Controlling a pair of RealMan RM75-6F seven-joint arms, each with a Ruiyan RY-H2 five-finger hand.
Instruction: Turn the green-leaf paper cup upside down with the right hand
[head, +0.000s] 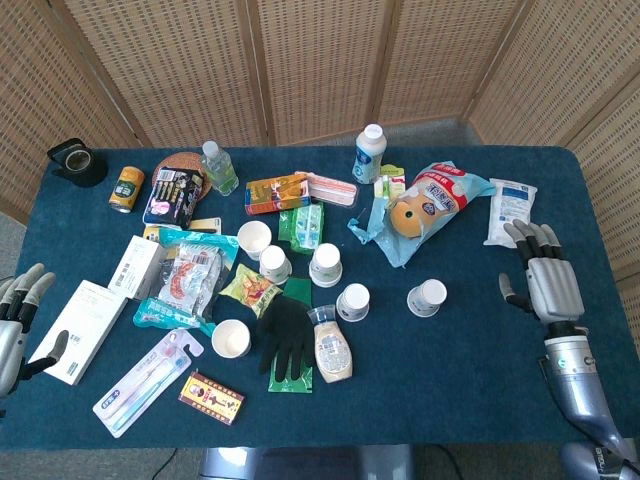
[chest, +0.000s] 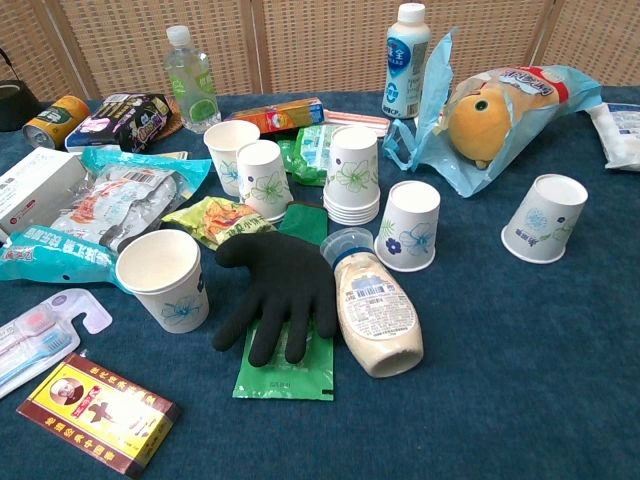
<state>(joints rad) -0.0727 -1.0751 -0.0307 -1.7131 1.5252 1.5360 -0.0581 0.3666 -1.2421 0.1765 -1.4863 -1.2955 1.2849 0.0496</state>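
Observation:
The paper cup with a pale green-leaf print stands alone on the blue cloth, mouth down and base up, right of the other cups. My right hand hovers well to the right of it, near the table's right edge, fingers spread and holding nothing; the chest view does not show it. My left hand is at the far left edge, fingers apart and empty, beside a white box.
Upside-down cups, upright cups, a black glove and a sauce bottle crowd the middle. A bagged plush toy, a milk bottle and a white packet lie behind.

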